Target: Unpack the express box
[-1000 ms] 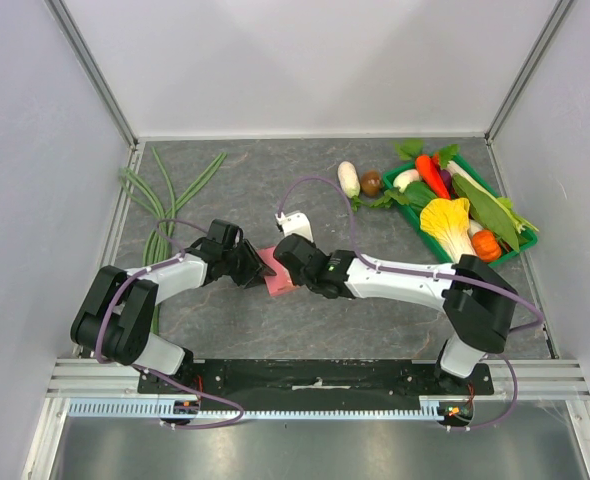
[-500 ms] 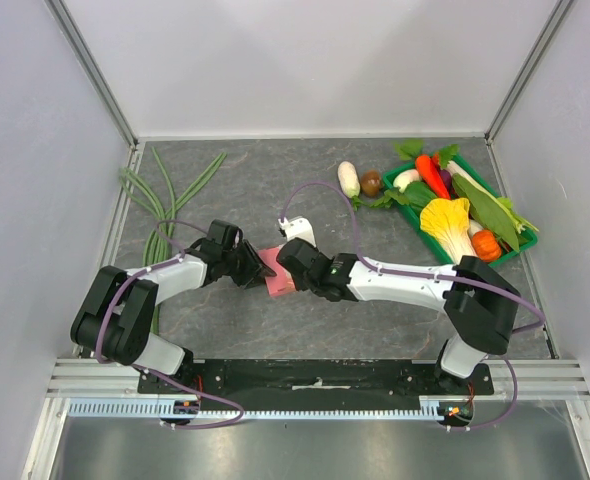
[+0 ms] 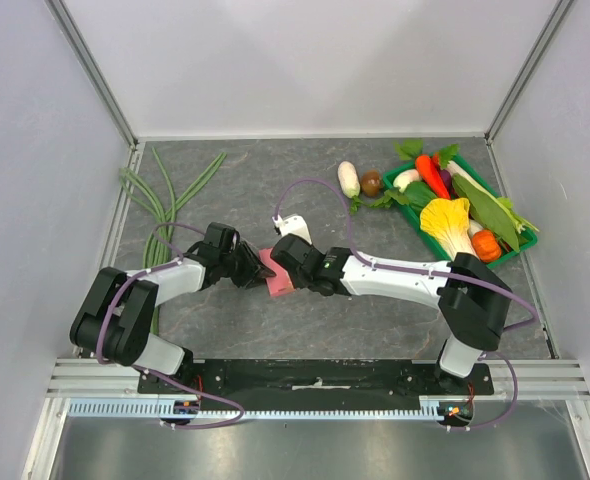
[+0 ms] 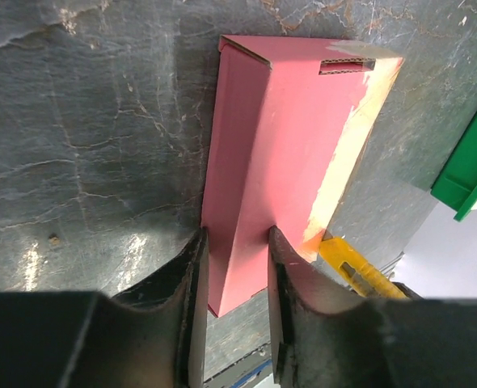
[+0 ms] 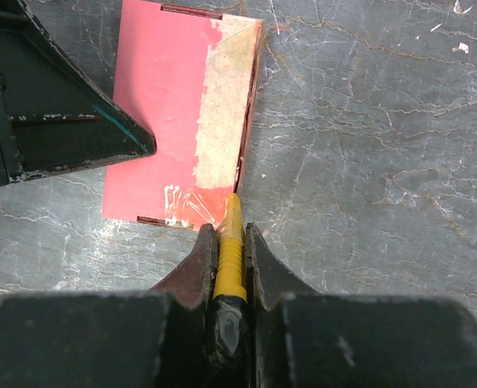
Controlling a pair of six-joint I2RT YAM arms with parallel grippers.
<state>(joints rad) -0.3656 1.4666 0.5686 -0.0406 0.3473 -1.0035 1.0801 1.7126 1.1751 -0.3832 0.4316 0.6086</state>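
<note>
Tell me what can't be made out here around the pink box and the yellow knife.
- Right wrist: the right gripper fingers hide the knife body; whether its tip is inside the seam of the express box is too small to tell.
- Left wrist: the box corner and a left gripper finger hide most of the knife.
- Top external: both wrists cover most of the box; the knife is hidden.
- All views: box closed, contents unseen.

From above and behind the arm bases, we look down over the whole tabletop (image 3: 245,190). Our left wrist view sits low and close, facing past the left claw (image 4: 235,238) across the pink box (image 4: 279,153). Our right wrist view looks almost straight down past the right claw (image 5: 228,232). All three views share the box, and both wrist views catch the yellow knife (image 5: 230,259).
</note>
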